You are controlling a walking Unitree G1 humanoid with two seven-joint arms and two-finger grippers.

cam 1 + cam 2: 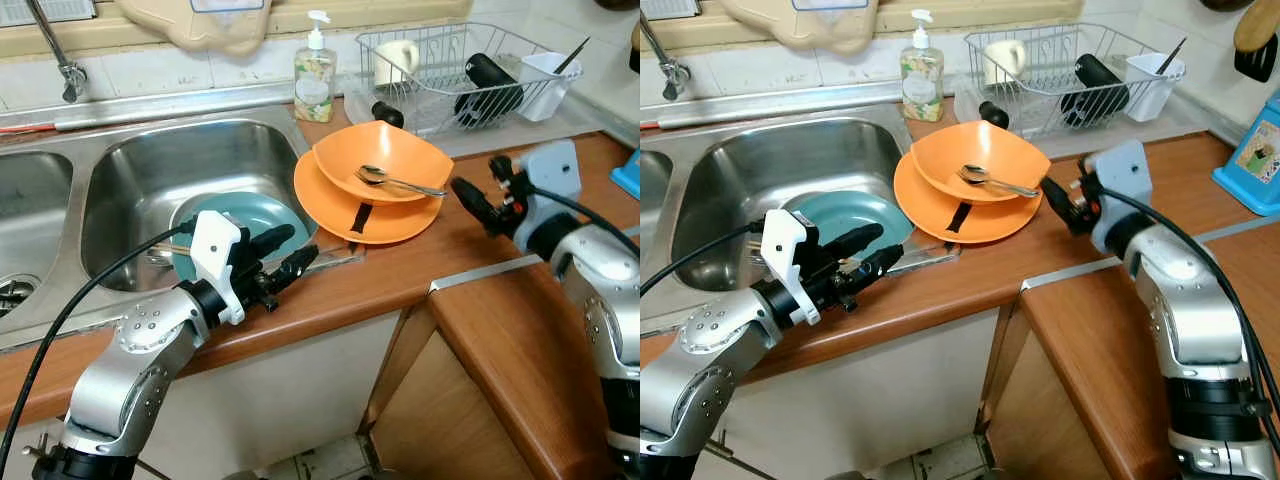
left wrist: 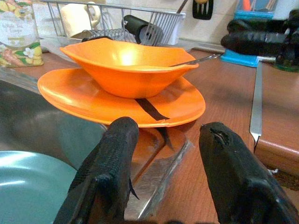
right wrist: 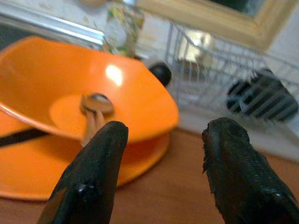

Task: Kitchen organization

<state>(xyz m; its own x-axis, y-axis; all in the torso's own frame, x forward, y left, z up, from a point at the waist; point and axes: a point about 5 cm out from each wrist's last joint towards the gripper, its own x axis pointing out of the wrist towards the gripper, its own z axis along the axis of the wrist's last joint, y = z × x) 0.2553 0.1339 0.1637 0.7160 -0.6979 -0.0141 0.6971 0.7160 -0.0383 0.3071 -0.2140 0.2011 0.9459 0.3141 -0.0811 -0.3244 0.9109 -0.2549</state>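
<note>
Lying in an orange bowl (image 1: 385, 160) stacked on an orange plate (image 1: 340, 215), spoon (image 1: 398, 181) with handle pointing toward right gripper (image 1: 478, 206). Long axis running nearly straight at those spread, empty jaws; handle tip just ahead, apart. Right arm nearer. Left gripper (image 1: 283, 258) farther, fingers released, holding nothing, over sink (image 1: 150, 160) rim beside a teal plate (image 1: 255, 213), bowl well beyond.

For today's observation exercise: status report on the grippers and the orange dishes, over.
Left gripper open at sink edge. Right gripper open, facing orange bowl on orange plate. Metal spoon in bowl.
</note>
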